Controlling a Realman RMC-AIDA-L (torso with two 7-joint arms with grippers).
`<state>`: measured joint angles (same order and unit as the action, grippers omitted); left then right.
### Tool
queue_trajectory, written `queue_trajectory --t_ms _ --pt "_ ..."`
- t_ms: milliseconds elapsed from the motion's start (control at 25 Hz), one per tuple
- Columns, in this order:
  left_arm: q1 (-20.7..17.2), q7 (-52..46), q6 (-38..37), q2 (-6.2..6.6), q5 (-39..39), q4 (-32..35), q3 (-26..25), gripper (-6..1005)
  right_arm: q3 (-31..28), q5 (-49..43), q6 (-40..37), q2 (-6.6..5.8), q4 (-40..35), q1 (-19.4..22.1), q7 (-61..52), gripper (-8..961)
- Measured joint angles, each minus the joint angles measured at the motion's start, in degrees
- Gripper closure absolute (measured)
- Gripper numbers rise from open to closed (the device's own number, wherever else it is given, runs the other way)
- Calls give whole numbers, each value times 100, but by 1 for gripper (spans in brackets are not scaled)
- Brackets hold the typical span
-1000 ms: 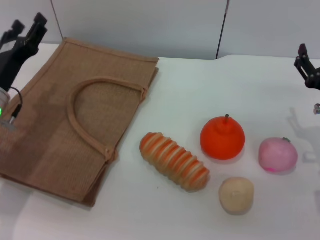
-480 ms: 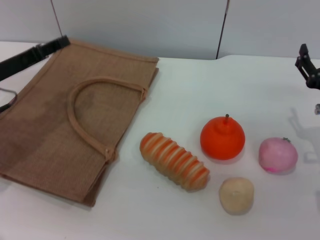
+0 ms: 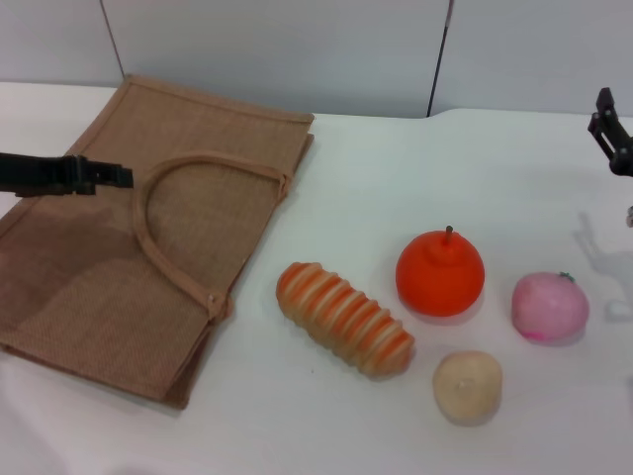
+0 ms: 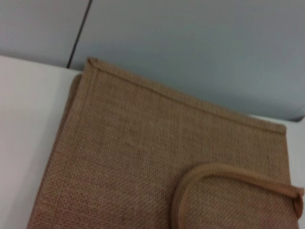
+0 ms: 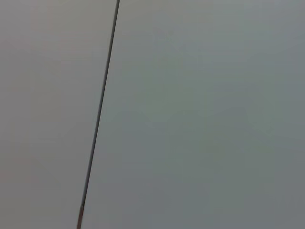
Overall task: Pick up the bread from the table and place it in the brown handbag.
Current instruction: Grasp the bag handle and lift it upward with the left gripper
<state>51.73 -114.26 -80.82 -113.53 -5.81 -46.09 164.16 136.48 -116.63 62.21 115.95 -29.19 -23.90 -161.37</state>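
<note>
The bread [image 3: 345, 319], an orange-brown oval loaf with cream stripes, lies on the white table [image 3: 396, 178] near the middle, right of the brown handbag [image 3: 89, 287]. The handbag lies flat at the left, its looped handle [image 3: 213, 158] on top. It also shows in the left wrist view [image 4: 133, 157]. My left gripper [image 3: 114, 175] reaches in from the left edge and hovers over the handbag, just left of the handle and far from the bread. My right gripper [image 3: 611, 129] is raised at the far right edge, away from the bread.
An orange fruit [image 3: 440, 273] stands just right of the bread. A pink fruit [image 3: 550, 307] lies farther right. A small round beige bun [image 3: 467, 386] lies at the front right. A grey wall with a dark seam [image 3: 440, 59] runs behind the table.
My left arm swung down from the upper left corner and now stretches level across the handbag's left part. The right arm, bread and other objects stayed where they were.
</note>
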Motion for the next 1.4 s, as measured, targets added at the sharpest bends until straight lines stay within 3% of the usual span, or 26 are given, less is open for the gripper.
queue_trajectory --t_ms 600,1400 --pt "320 -203 464 28 1001 483 2 329 -12 0 22 -2 1 -9 0 48" --pt "417 -225 1526 143 1247 1433 2 335 -14 0 39 7 -19 -12 0 49"
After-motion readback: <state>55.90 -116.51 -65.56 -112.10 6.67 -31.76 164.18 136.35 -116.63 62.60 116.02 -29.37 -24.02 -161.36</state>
